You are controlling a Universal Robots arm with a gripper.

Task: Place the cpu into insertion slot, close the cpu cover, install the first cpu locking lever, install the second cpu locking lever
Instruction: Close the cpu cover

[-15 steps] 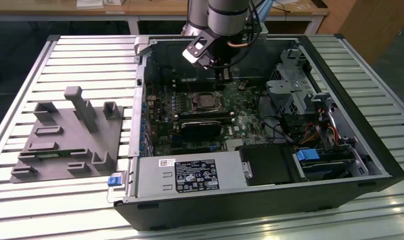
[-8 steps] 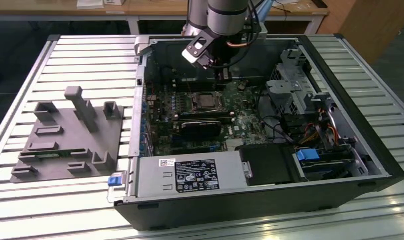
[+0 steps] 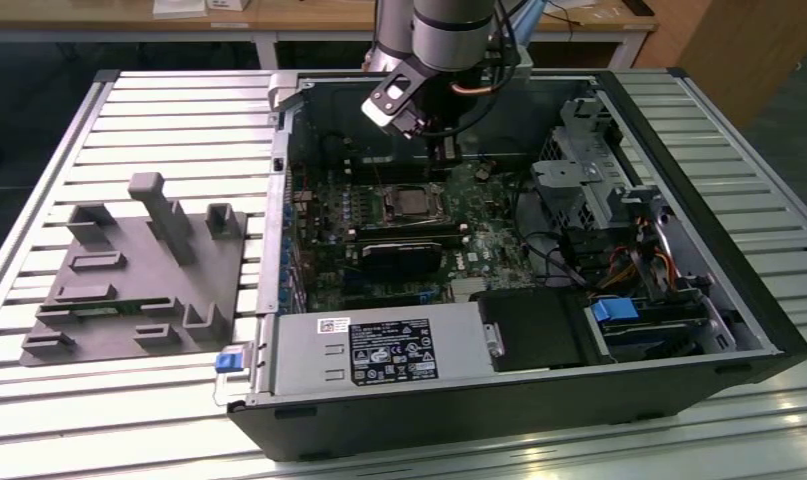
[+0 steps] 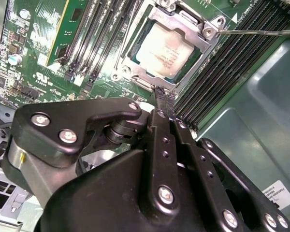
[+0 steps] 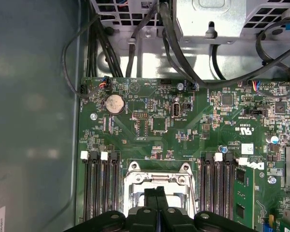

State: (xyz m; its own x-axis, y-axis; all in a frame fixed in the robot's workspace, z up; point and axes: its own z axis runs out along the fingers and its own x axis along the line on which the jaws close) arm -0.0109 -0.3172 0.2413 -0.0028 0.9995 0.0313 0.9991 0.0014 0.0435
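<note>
The cpu lies framed by the cpu cover, memory slots flanking; end effector narrow.

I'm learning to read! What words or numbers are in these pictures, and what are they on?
None reads clearly.
Black label on the silver box: too small.
White sticker beside it: too small.
Print on the chip: blurred.
White marks on the green board: too tiny.
</note>
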